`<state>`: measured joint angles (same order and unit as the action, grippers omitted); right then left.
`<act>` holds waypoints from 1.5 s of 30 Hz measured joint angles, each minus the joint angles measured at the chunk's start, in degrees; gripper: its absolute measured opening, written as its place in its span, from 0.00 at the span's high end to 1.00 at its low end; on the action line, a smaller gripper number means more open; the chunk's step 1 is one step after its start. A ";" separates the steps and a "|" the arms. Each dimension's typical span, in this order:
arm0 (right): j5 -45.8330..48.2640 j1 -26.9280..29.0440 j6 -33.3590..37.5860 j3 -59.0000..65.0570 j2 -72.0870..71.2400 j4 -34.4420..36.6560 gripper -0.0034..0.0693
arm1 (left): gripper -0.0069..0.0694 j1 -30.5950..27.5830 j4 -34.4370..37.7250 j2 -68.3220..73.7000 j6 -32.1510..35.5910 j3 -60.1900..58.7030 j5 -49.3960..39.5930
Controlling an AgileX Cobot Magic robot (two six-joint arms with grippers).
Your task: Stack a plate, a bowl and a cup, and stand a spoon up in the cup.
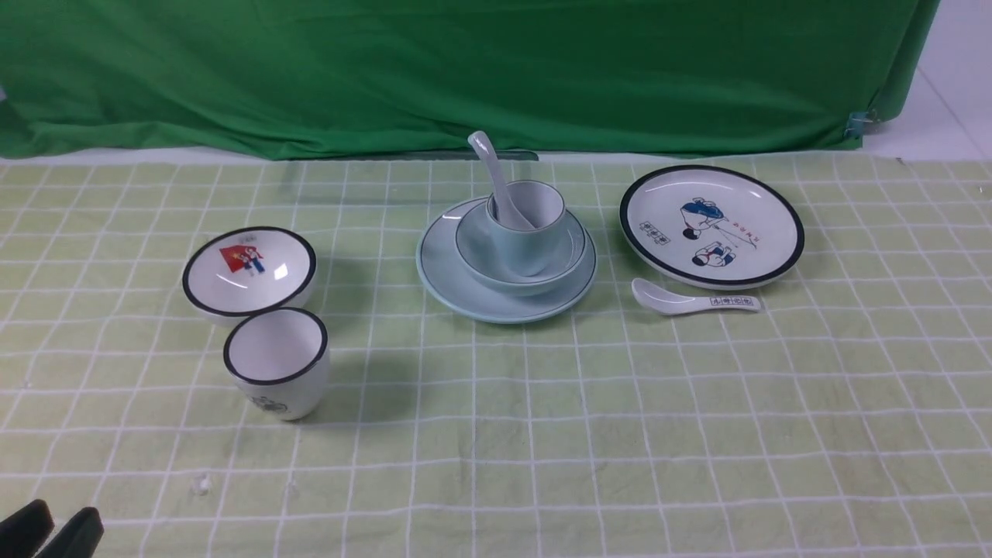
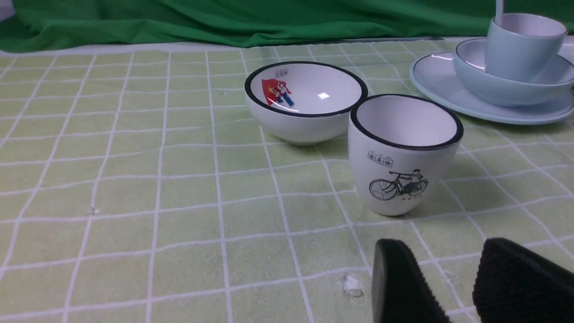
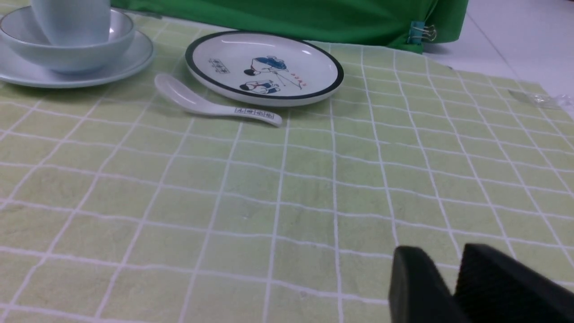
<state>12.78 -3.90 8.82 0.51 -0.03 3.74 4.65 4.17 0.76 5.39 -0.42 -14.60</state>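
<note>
The pale blue-green plate (image 1: 465,291) lies at the table's middle. The matching bowl (image 1: 484,260) sits on it, and the pale cup (image 1: 535,236) stands in the bowl. The plain spoon (image 1: 492,174) stands in the cup, handle leaning up and to the left. The stack also shows in the left wrist view: plate (image 2: 439,96), bowl (image 2: 475,85), cup (image 2: 515,49). My left gripper (image 2: 441,251) is low at the near left corner (image 1: 54,531), open and empty. My right gripper (image 3: 444,255) is part open and empty over bare cloth, out of the front view.
A white black-rimmed bowl (image 1: 248,267) and a white black-rimmed cup (image 1: 277,364) stand at the left. A cartoon plate (image 1: 711,225) and a printed spoon (image 1: 694,298) lie at the right. A green backdrop hangs behind the checked cloth.
</note>
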 joint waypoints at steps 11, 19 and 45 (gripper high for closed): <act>0.00 0.00 0.00 0.00 0.00 0.00 0.67 | 0.70 0.00 4.06 0.00 -2.33 0.00 0.13; 0.00 0.00 0.00 0.00 0.00 0.00 0.65 | 0.91 0.00 4.41 0.00 -3.18 0.00 0.17; 0.00 0.00 0.00 0.00 0.00 0.00 0.62 | 0.92 -0.05 4.41 0.00 -3.23 0.00 0.17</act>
<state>12.78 -3.90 8.82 0.51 -0.03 3.74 4.59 8.58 0.76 2.15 -0.42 -14.43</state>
